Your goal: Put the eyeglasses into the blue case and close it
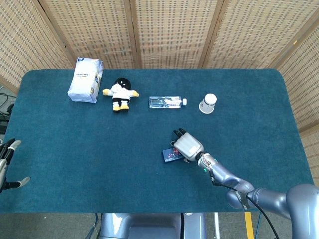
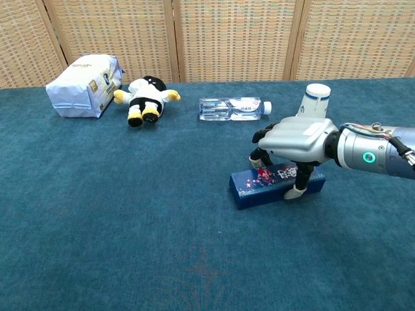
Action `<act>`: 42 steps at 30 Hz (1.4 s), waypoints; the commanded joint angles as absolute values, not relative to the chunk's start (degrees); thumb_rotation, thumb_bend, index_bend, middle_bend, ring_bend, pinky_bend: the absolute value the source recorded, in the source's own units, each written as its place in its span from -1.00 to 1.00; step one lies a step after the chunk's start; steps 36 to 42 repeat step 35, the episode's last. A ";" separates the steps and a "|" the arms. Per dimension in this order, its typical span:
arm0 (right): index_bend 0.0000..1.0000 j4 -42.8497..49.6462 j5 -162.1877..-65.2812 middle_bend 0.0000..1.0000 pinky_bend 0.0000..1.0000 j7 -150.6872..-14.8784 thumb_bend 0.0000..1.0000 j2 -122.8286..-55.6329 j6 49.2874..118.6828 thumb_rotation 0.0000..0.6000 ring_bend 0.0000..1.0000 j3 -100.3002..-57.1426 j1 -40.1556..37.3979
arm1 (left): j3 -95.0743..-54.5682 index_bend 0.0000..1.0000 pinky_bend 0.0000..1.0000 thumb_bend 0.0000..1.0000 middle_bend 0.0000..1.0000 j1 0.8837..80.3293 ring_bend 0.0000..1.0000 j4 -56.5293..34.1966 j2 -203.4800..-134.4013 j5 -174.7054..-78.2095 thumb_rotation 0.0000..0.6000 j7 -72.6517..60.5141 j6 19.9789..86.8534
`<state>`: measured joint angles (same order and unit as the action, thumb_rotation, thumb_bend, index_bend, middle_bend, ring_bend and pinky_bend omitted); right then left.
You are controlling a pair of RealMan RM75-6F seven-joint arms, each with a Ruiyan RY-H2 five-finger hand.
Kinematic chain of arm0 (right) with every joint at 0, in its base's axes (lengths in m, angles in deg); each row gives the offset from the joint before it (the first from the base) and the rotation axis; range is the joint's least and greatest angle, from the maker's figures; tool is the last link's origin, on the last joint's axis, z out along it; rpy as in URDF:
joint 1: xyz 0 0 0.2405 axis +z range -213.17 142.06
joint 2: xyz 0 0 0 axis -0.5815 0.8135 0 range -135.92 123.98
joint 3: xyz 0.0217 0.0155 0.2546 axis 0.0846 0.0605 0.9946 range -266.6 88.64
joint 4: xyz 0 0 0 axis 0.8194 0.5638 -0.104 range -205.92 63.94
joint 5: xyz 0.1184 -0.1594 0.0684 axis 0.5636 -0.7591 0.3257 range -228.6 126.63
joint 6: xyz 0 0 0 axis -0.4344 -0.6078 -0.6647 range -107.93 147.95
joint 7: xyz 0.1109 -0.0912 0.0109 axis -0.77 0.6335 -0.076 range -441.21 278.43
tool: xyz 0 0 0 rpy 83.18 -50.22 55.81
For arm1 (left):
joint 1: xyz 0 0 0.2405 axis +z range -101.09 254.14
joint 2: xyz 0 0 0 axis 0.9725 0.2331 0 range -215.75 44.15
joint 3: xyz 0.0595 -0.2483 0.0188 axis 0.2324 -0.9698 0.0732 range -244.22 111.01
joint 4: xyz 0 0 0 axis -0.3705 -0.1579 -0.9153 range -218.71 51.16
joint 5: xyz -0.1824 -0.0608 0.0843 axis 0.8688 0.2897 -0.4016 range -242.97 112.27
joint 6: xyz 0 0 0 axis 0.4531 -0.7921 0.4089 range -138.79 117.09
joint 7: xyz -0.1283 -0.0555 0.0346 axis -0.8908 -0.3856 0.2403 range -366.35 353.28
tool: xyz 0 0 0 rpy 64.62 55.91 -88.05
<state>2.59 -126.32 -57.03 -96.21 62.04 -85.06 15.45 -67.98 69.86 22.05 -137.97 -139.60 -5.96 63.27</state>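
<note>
The blue case [image 2: 251, 190] lies closed and flat on the teal table, a little right of centre, and shows as the blue case [image 1: 169, 156] in the head view. My right hand [image 2: 295, 139] comes over it from the right and grips it, fingers curled down its far side and thumb against its near side. From above, the right hand [image 1: 187, 146] covers most of the case. My left hand [image 1: 6, 167] hangs at the table's left edge, fingers apart and holding nothing. No eyeglasses show in either view.
Along the back stand a white bag [image 2: 83, 86], a plush toy [image 2: 146, 98], a lying water bottle [image 2: 232, 108] and an upturned paper cup [image 2: 314, 99] just behind my right hand. Wicker screens close off the far side.
</note>
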 commanded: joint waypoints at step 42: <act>-1.00 20.25 -136.77 -1.00 -1.00 -73.03 -1.00 -76.79 113.16 1.00 -1.00 -90.77 -19.64 | -67.57 -1.00 -1.00 -0.84 -1.00 70.31 -1.00 16.37 -140.06 -147.36 1.00 -12.65 66.48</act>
